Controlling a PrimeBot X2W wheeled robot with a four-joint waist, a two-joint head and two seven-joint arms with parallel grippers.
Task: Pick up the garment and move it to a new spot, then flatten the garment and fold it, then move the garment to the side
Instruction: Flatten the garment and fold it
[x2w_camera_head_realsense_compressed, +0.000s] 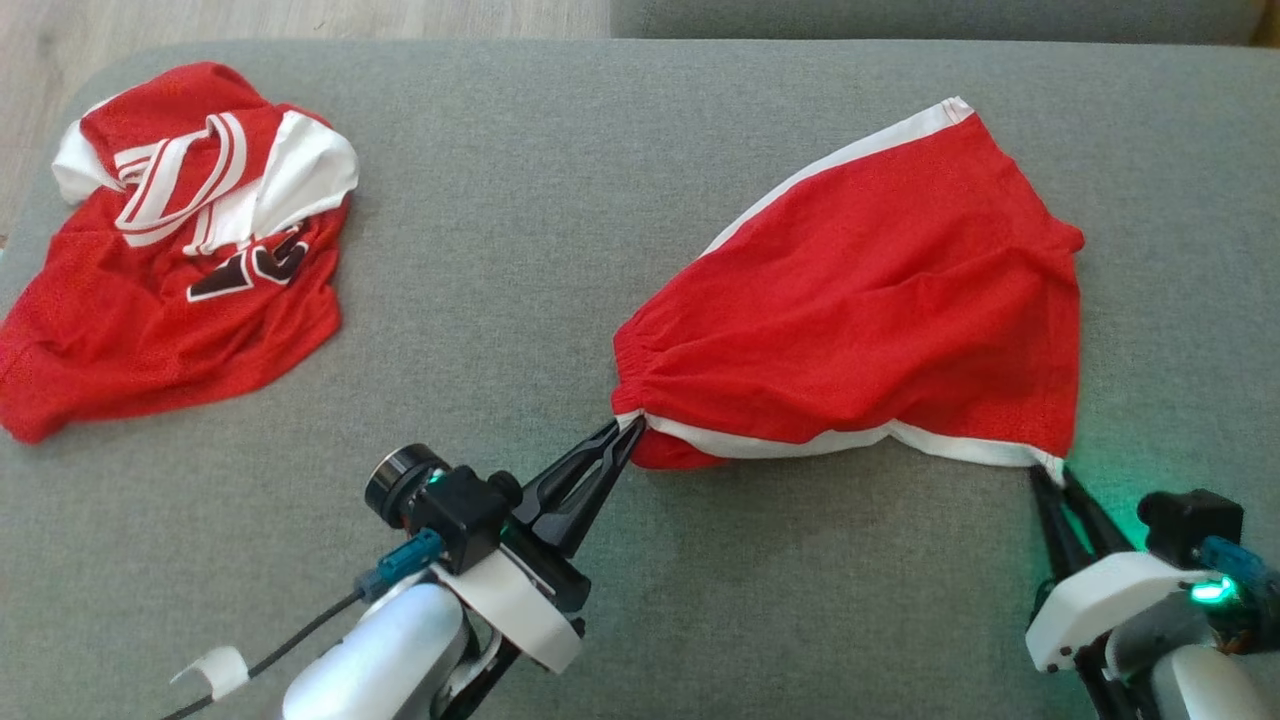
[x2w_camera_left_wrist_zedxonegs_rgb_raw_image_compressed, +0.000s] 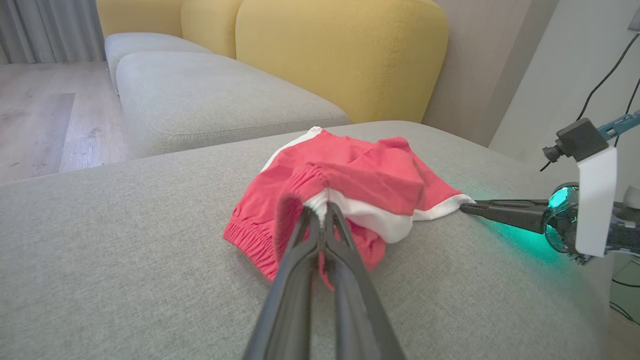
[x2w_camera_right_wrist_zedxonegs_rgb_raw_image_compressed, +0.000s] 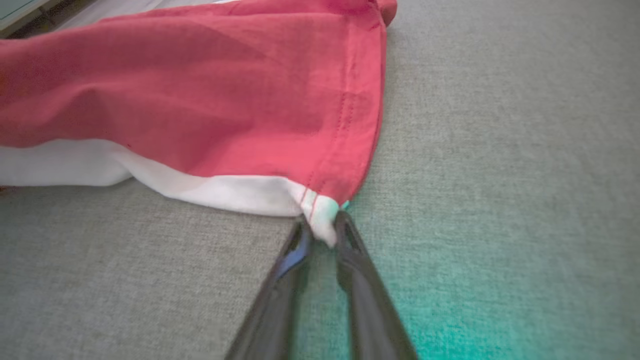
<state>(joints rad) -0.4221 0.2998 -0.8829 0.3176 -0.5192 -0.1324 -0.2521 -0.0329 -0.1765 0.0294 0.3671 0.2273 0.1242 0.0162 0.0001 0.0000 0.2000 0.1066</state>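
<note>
While a crumpled jersey (x2w_camera_head_realsense_compressed: 180, 250) lies far left on the cushion (x2w_camera_head_realsense_compressed: 560, 200), the left gripper (x2w_camera_head_realsense_compressed: 626, 430) has its jaws closed on the waistband of the shorts (x2w_camera_head_realsense_compressed: 860, 300). These lie mid-right, stretched but not yet flat or folded. The right gripper (x2w_camera_head_realsense_compressed: 1048, 472) pinches their hem corner. Nothing seems to block folding.

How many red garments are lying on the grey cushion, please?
2. The red shorts lie at the right, their near corners pinched by the left gripper and right gripper; the crumpled red jersey lies at the far left. None seems hidden.
</note>
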